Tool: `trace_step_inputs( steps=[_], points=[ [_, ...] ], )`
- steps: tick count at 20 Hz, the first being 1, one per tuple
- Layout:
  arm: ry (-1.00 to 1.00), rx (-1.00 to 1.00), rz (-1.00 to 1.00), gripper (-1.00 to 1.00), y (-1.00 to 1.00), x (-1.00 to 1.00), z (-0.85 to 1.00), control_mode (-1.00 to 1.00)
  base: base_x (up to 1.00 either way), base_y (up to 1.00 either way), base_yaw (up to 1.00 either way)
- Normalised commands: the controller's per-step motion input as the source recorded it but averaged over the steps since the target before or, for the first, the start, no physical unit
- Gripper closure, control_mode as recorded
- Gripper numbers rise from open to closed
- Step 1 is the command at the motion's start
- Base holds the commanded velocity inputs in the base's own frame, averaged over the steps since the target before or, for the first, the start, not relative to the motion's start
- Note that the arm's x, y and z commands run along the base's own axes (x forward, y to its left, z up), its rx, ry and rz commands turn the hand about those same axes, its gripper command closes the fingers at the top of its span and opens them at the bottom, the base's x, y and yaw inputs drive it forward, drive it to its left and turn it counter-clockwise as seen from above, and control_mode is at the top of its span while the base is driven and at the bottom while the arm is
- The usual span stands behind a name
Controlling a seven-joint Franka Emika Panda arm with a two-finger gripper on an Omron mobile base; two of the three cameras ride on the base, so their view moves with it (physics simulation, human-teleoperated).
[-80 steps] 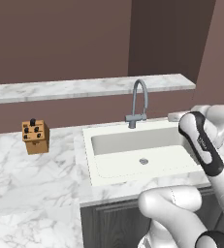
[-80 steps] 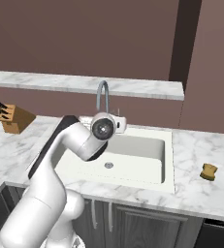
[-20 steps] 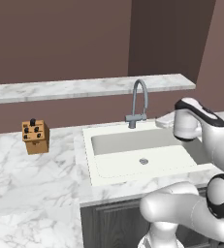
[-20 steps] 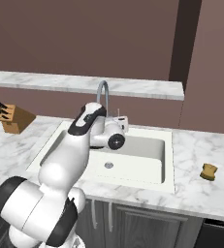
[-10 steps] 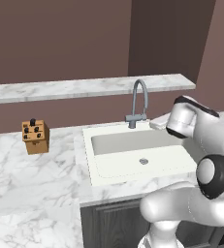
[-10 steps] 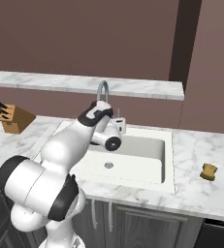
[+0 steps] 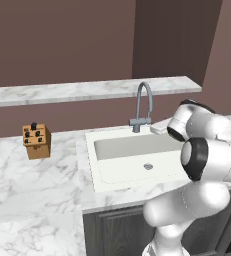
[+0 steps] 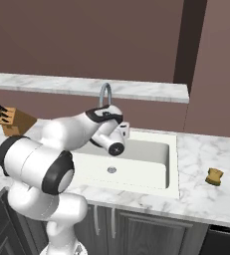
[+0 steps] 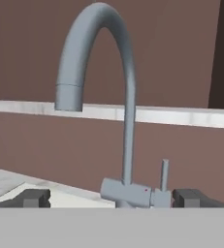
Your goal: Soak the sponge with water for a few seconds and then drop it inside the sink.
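Note:
The sponge [image 8: 214,176] is a small yellow-green lump lying on the marble counter to the right of the sink [image 8: 172,169], far from my hand. The white sink [image 7: 94,170] is dry, and no water runs from the tap's spout [image 9: 68,99]. My gripper [image 9: 113,198] is open and holds nothing. It hangs over the sink's back edge and points straight at the tap's base and its small upright lever [image 9: 164,174]. One dark fingertip [image 9: 36,197] stands on each side of that base. From the right, the gripper [image 8: 123,130] sits just in front of the tap [image 8: 105,94].
A brown knife block [image 7: 36,141] stands on the counter left of the sink. A marble ledge [image 7: 62,91] runs along the wall behind the grey gooseneck tap [image 7: 143,107]. My own white arm [image 8: 61,134] arches over the sink's left part.
The arm has folded further and its hand has edged closer to the tap's base. The jaws stay wide apart. The sponge lies where it was.

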Motion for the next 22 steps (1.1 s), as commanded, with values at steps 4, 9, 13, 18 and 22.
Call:
trace_step_inputs(
  steps=[4,9,13,18,22],
  points=[
    [0.00,0.04,0.00,-1.00,-0.13,0.28,0.02,-1.00,0.00,0.00,0.00],
    [0.00,0.03,0.00,-1.00,-0.21,0.18,0.07,-1.00,0.00,0.00,0.00],
    [0.00,0.03,0.00,-1.00,-0.10,0.20,0.11,-1.00,0.00,0.00,0.00],
    [0.00,0.01,0.00,-1.00,0.00,0.24,0.00,-1.00,0.00,0.00,0.00],
    [0.00,0.01,0.00,-1.00,0.00,0.26,0.00,-1.00,0.00,0.00,0.00]
  ],
)
